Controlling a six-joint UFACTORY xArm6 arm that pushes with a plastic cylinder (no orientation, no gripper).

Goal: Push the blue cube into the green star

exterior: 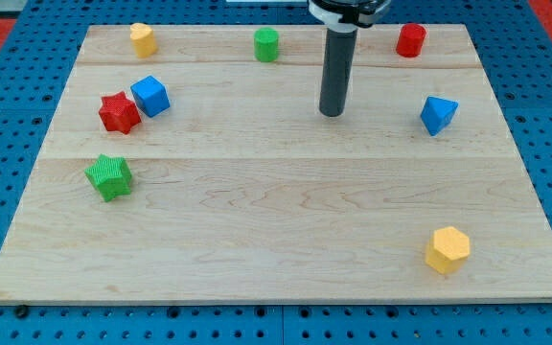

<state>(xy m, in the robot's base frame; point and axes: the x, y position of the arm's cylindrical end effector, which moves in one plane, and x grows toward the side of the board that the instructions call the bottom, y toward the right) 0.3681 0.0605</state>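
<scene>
My tool, a bare rod with nothing to pinch, has my tip [332, 113] well right of the blue cube [150, 96]. The cube touches the red star [119, 113], above the green star [110, 176]; I should circle above it, then push down-left.

Rod is hanging vertical from the view's top, right of centre; my tip [332, 113] is sitting on the tabletop [276, 220], touching no blocks.

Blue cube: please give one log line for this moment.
tip mid-board, touching nothing | blue cube beside red star | green star below, apart
</scene>
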